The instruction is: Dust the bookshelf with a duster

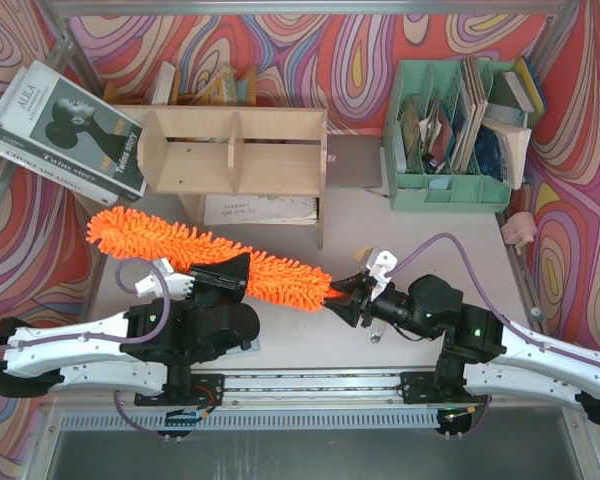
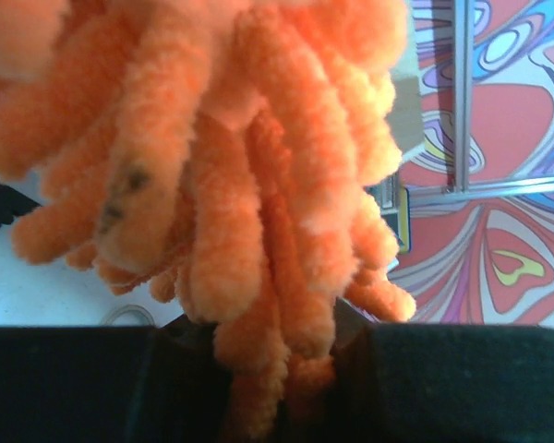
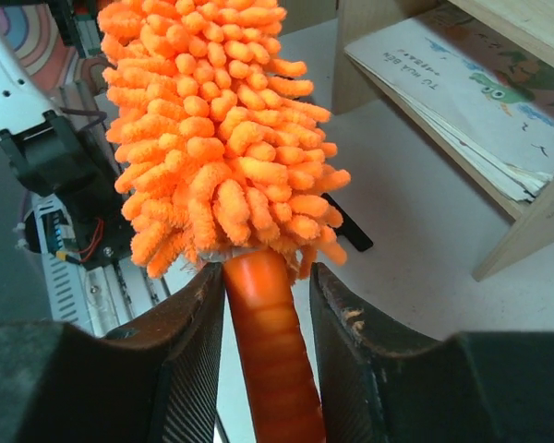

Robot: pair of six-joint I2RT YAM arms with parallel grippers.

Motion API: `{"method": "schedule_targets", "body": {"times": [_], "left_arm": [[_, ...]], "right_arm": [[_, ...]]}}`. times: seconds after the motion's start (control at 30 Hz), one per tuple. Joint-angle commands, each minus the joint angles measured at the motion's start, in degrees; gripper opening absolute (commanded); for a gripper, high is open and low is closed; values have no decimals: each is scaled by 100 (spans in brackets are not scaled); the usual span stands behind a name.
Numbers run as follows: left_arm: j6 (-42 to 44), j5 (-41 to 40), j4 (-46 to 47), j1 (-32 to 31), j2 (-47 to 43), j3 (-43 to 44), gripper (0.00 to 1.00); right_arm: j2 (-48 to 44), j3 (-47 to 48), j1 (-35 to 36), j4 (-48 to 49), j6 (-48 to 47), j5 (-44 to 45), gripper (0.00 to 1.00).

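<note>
The orange duster (image 1: 140,235) lies slantwise above the desk (image 1: 430,240), just in front of the plywood bookshelf (image 1: 235,150). The left pincer (image 1: 242,275) is closed on its fluffy middle. The right pincer (image 1: 342,293) brackets the orange handle (image 3: 263,332) unclamped, a thin gap showing beside one finger.

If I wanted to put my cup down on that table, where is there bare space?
Best is the bare table in front of the green organizer, between the bookshelf leg and the small pink thing. The near side is crowded: the duster, with the left gripper and right gripper at it. Papers lie under the shelf.
</note>
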Motion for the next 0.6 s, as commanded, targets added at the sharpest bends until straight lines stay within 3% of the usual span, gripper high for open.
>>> {"method": "schedule_targets", "body": {"times": [0.0, 0.1, 0.17, 0.37, 0.57], "left_arm": [[-1576, -590, -2385, 421, 17, -202, 0], [-1557, -382, -2183, 620, 53, -389, 0], [-1452, -256, -1999, 748, 46, -542, 0], [-626, 307, -949, 1369, -105, -1061, 0], [467, 1169, 1091, 2235, -546, -2170, 0]], "right_arm": [[-214, 181, -214, 206, 166, 1537, 42], [-136, 146, -215, 270, 121, 1581, 68], [-71, 124, -216, 312, 79, 1642, 97], [44, -2, -215, 545, 27, 1835, 99], [244, -68, -209, 678, 18, 1932, 99]]}}
